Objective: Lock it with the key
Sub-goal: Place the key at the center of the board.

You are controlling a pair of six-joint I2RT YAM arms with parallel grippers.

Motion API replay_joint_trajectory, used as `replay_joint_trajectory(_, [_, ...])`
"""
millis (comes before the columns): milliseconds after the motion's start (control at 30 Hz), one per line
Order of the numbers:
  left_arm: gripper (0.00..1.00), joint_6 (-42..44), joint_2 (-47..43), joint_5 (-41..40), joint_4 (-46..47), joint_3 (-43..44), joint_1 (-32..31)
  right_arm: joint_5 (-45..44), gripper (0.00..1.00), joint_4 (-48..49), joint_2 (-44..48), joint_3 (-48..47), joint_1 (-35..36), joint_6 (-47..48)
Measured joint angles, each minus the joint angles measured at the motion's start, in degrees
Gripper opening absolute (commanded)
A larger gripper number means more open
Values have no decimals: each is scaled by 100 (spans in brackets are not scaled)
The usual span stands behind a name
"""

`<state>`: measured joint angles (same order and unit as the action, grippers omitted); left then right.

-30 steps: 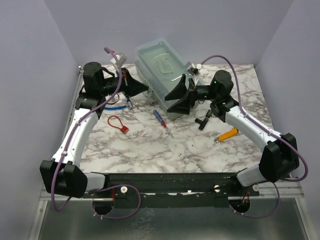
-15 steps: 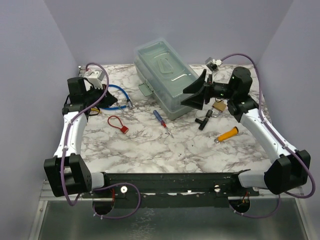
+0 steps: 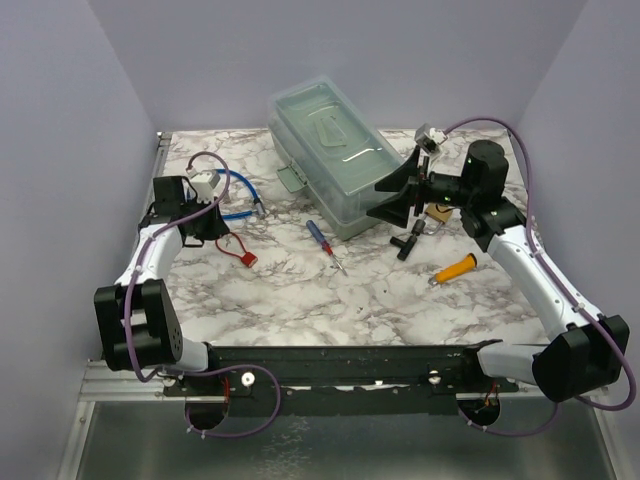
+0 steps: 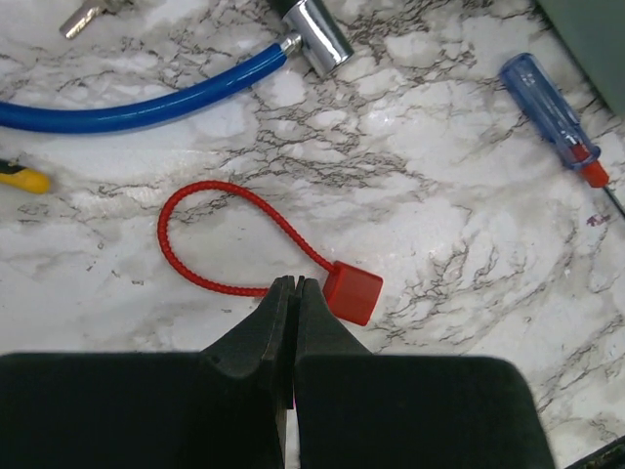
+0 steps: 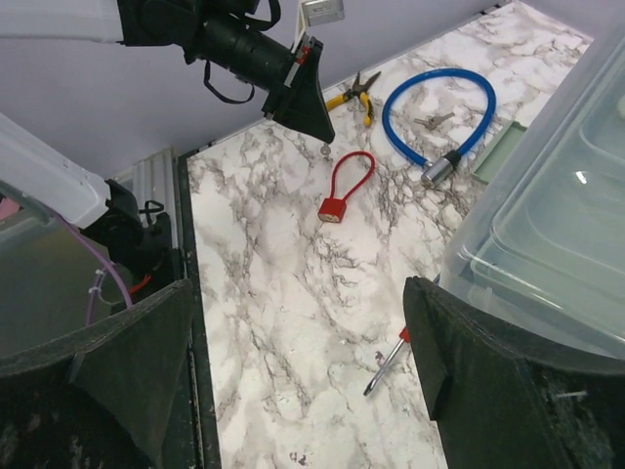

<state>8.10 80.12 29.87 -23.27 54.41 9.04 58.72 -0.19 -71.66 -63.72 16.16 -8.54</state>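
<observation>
The brass lock point(image 3: 438, 211) lies on the marble just right of the clear box, partly hidden behind my right wrist. Small silver keys point(image 5: 430, 122) lie inside the loop of a blue cable lock point(image 5: 439, 112); I cannot tell whether one of them is the task's key. My right gripper point(image 3: 386, 198) hovers beside the box's near right corner, open and empty; its wrist view shows a screwdriver on the marble between the fingers point(image 5: 459, 371). My left gripper point(image 4: 290, 285) is shut on a small silver key. Its tips hang just above a red cable seal point(image 4: 352, 291) at the left.
The clear plastic box point(image 3: 330, 150) stands at the back centre. A blue-and-red screwdriver point(image 3: 322, 240) lies in front of it. A black T-shaped tool point(image 3: 407, 243) and an orange-handled tool point(image 3: 455, 268) lie on the right. Yellow-handled pliers point(image 5: 356, 93) lie near the left wall.
My left arm has drawn back from the box, leftward and down over the red seal. My right arm has pulled away to the right, uncovering the lock, and its jaws have widened slightly.
</observation>
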Motion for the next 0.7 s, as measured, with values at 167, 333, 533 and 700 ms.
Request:
replay_joint_trajectory(167, [0,11,313,-153,129,-179,0,-44,94,-63,4,37,0,116])
replay_joint_trajectory(333, [0,-2,603,-212,271,-249,0,-59,94,-144,17,37,0,199])
replay_joint_trajectory(533, [0,-31,859,-304,516,-249,0,-83,94,-243,66,44,0,273])
replay_joint_trajectory(700, [10,-7,1075,-448,634,-249,0,-181,94,-315,92,103,-2,345])
